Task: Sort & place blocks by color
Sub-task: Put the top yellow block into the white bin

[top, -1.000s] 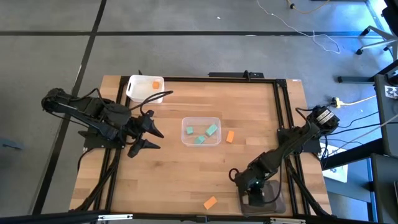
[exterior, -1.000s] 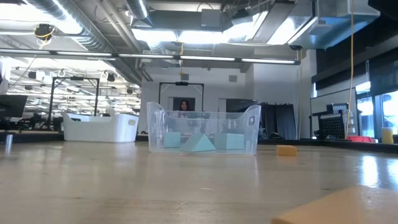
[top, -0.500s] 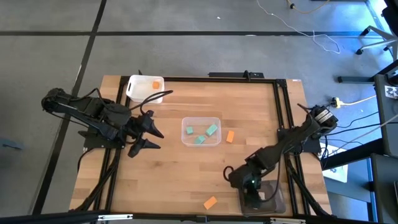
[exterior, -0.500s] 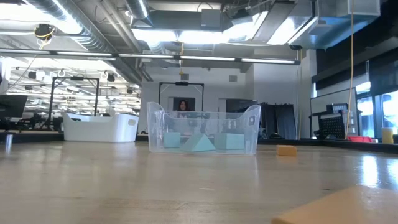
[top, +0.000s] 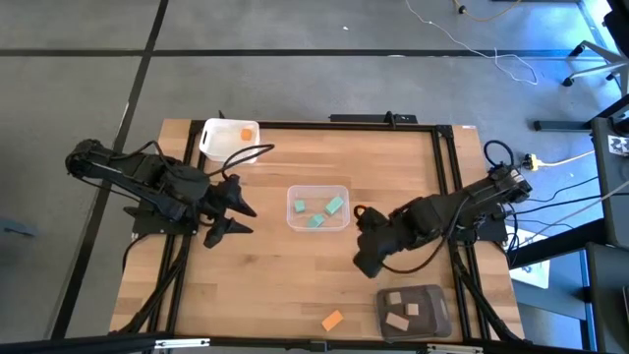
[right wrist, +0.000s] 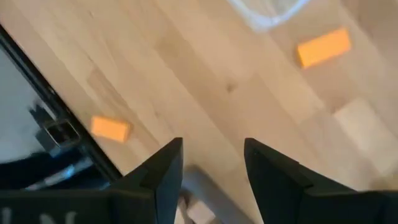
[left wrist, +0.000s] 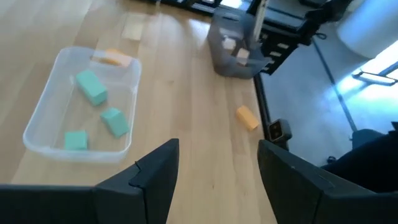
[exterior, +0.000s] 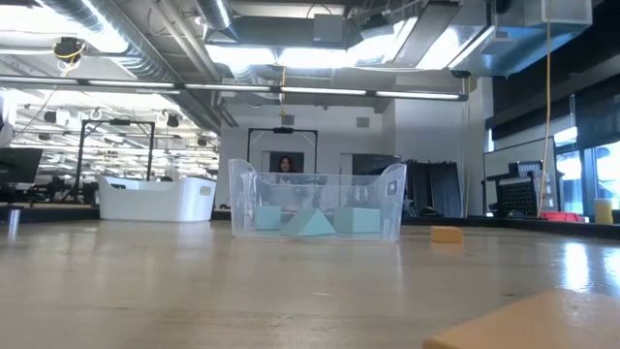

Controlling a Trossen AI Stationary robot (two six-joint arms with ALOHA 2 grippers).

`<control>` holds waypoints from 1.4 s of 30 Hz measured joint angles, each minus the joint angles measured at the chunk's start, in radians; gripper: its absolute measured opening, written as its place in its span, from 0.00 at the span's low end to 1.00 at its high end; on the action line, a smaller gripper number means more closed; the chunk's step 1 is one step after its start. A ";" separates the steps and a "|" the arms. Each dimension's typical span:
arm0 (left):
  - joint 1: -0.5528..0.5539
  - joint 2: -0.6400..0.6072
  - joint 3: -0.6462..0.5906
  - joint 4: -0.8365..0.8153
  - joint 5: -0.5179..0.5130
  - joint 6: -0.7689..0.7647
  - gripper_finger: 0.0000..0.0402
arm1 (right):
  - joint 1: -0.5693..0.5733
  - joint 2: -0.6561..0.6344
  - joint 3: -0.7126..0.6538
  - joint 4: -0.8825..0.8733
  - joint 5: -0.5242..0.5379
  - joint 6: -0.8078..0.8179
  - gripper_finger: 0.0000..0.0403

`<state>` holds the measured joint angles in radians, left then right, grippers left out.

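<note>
Right gripper (top: 360, 218) is hovering over the bench (top: 265, 285) just beside the clear tub (top: 317, 208), fingers (right wrist: 163, 171) spread apart and gripping nothing. Right wrist view is showing one orange block (right wrist: 323, 47) on the wood ahead of that gripper next to the clear tub's corner and another orange block (right wrist: 111, 128) off toward the bench edge. Three teal-green blocks (top: 335, 206) are sitting inside the clear tub, with one more orange block (top: 332, 320) lying near the front bench edge, well apart from the right gripper. Dark grey tub (top: 414, 311) is sitting in front of that gripper near the bench corner, holding pale tan blocks (top: 395, 299). Left gripper (top: 246, 218) is waiting on the other side of the clear tub, fingers (left wrist: 155, 171) wide apart and empty, pointing at the tub. White tub (top: 228, 139) is sitting beyond the left gripper at the far bench corner with an orange block (top: 246, 135) inside.
</note>
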<state>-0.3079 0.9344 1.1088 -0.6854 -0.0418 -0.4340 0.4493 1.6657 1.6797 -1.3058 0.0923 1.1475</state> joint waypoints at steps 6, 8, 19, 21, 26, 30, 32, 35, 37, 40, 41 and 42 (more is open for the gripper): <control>0.000 0.000 0.000 -0.077 -0.003 -0.056 0.52 | -0.060 0.000 0.011 0.041 0.095 0.045 0.43; 0.000 0.000 0.000 -0.094 -0.003 -0.062 0.52 | -0.103 0.000 -0.009 0.033 0.098 0.162 0.43; 0.000 0.000 0.000 -0.121 -0.003 -0.054 0.52 | -0.328 0.000 -0.212 0.037 0.019 0.326 0.43; 0.000 0.000 0.000 -0.122 -0.003 -0.053 0.52 | -0.364 0.000 -0.266 0.051 -0.007 0.381 0.43; 0.000 0.000 0.000 -0.125 -0.043 -0.053 0.52 | -0.445 0.000 -0.409 0.214 -0.060 0.418 0.43; 0.000 0.000 0.000 -0.125 -0.101 -0.052 0.52 | -0.496 0.001 -0.513 0.386 -0.072 0.369 0.43; 0.000 0.000 0.000 -0.127 -0.121 -0.051 0.52 | -0.524 0.001 -0.560 0.458 -0.070 0.370 0.43; 0.000 0.000 0.000 -0.132 -0.132 -0.051 0.52 | -0.554 0.001 -0.618 0.543 -0.082 0.370 0.43; 0.000 0.000 0.000 -0.132 -0.132 -0.051 0.52 | -0.566 0.001 -0.650 0.565 -0.117 0.370 0.43; 0.000 0.000 0.000 -0.133 -0.133 -0.051 0.52 | -0.570 0.001 -0.686 0.579 -0.158 0.370 0.43; 0.000 0.000 0.000 -0.134 -0.133 -0.051 0.52 | -0.570 0.001 -0.694 0.578 -0.171 0.370 0.43; 0.000 0.000 0.000 -0.135 -0.133 -0.051 0.52 | -0.570 0.001 -0.698 0.579 -0.176 0.370 0.43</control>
<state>-0.3079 0.9344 1.1084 -0.8199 -0.1745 -0.4852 -0.1207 1.6665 0.9822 -0.7269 -0.0833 1.5177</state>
